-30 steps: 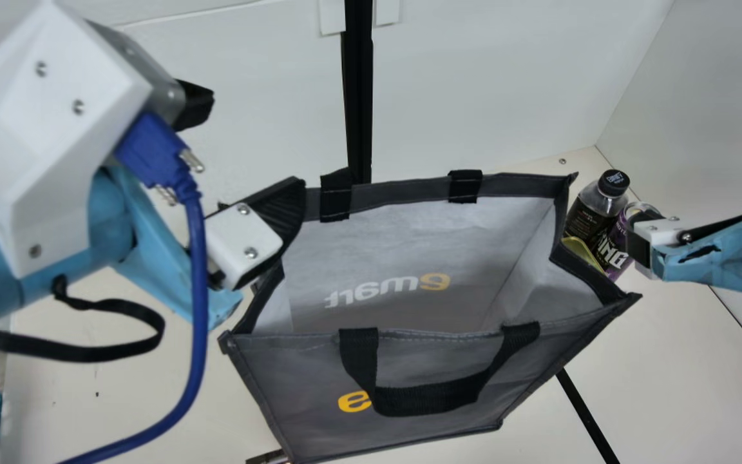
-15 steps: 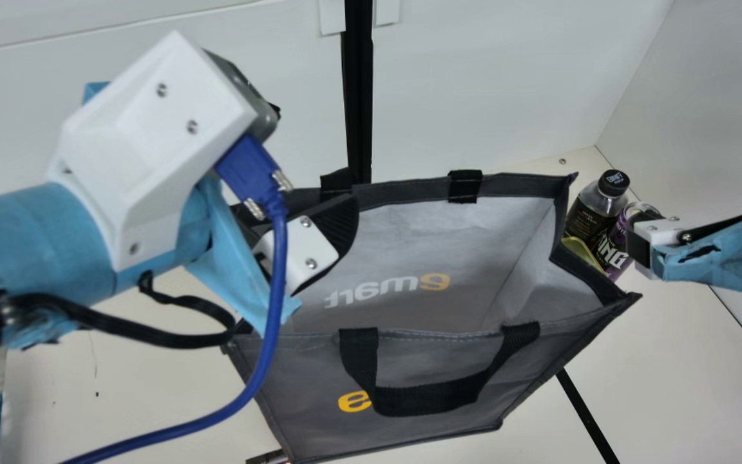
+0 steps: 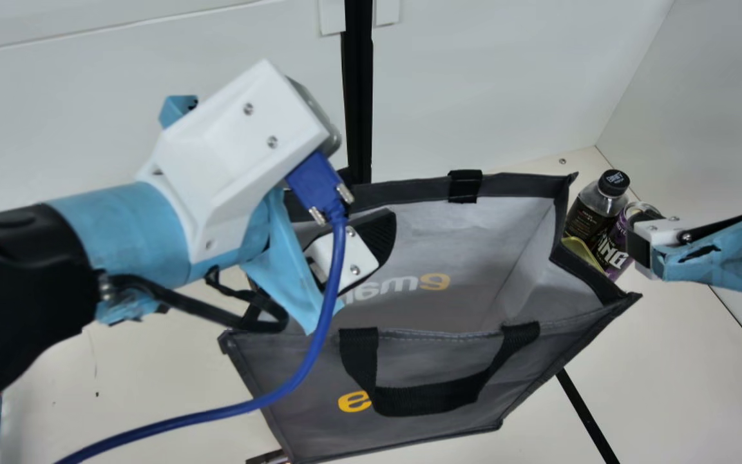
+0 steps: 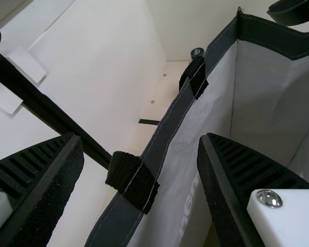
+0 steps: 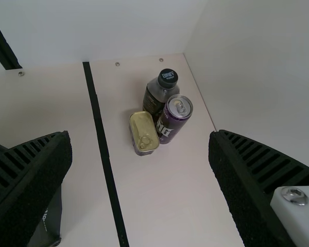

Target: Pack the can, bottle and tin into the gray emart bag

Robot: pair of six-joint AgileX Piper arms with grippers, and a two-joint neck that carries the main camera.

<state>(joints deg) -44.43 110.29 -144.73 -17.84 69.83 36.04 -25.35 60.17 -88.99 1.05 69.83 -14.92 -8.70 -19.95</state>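
The can [image 5: 175, 116], bottle [image 5: 154, 99] and tin [image 5: 144, 133] stand close together on the table [image 5: 180, 195], outside the gray emart bag [image 3: 448, 357], near the corner. We judge the can firm but thin-walled and smooth, so we would take it round the middle with gentle pressure. The bottle looks like plastic and, if full, has some weight; we would grip its body below the shoulder. The tin seems small, stiff and slick, best pinched across its narrow sides, clear of the ring-pull. The bag is soft and likely light, so a careless push could fold its rim or drag it along.

Our right gripper [image 5: 141, 136] has its fingers spread, with nothing between them. Our left gripper [image 4: 140, 141] is spread too, at the bag's far rim; we cannot tell whether either finger touches the cloth.

From the left wrist view we see that rim run between the fingers, which the main view leaves unclear. The main view gives us the open mouth and the near handle [image 3: 435, 396], but there the bag's edge covers part of the tin. In the right wrist view we get the tin's whole lid, with the can and bottle just behind.
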